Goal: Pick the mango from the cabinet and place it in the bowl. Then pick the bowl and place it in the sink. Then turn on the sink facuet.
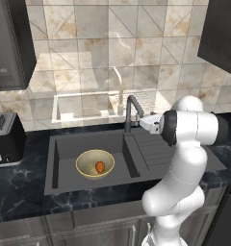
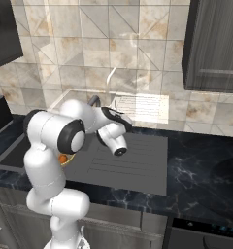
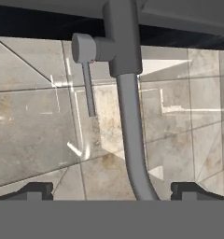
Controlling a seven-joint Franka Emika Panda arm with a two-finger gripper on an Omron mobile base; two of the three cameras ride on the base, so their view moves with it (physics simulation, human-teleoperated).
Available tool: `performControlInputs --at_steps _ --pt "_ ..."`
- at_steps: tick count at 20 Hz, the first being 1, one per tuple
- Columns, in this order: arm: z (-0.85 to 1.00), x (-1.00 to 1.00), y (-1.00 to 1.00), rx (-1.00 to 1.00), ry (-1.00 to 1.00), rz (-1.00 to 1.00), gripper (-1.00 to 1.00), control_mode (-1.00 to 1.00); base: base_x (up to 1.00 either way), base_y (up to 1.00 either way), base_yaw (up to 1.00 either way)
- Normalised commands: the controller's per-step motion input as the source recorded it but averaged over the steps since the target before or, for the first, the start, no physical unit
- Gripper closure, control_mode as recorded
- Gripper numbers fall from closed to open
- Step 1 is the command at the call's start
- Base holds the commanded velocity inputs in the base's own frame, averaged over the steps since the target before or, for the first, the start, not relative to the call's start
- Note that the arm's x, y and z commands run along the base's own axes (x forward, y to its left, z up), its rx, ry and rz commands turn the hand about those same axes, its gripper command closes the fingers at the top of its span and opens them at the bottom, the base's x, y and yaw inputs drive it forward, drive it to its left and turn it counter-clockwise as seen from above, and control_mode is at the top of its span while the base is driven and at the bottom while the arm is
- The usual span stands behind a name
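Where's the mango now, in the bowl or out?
In. The mango lies inside the bowl, and the bowl sits in the sink basin, left of the faucet.

In the right base view, the bowl (image 2: pixel 66 160) and the mango (image 2: pixel 63 158) are largely covered by the arm, and the sink (image 2: pixel 11 154) is cut by the left edge. The sink facuet (image 2: pixel 93 100) is mostly hidden behind the arm. In the hand view, the fingertips (image 3: pixel 37 190) are cut by the lower band; the gripper opening cannot be judged exactly. In the left base view, the toaster (image 1: pixel 6 138) is cut off at the left edge.
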Motion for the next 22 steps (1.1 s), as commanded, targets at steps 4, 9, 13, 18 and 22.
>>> performControlInputs --at_steps 4,9,13,18,22 --pt "-0.08 0.16 0.00 0.00 0.00 0.00 -1.00 -1.00 0.00 0.00 0.00" --pt "-0.13 0.22 0.00 0.00 0.00 0.00 -1.00 -1.00 0.00 0.00 0.00" --pt "-0.16 0.19 0.00 0.00 0.00 0.00 -1.00 -1.00 0.00 0.00 0.00" --pt "-0.10 0.10 0.00 0.00 0.00 0.00 -1.00 -1.00 0.00 0.00 0.00" --pt "-0.05 0.14 0.00 0.00 0.00 0.00 -1.00 -1.00 0.00 0.00 0.00"
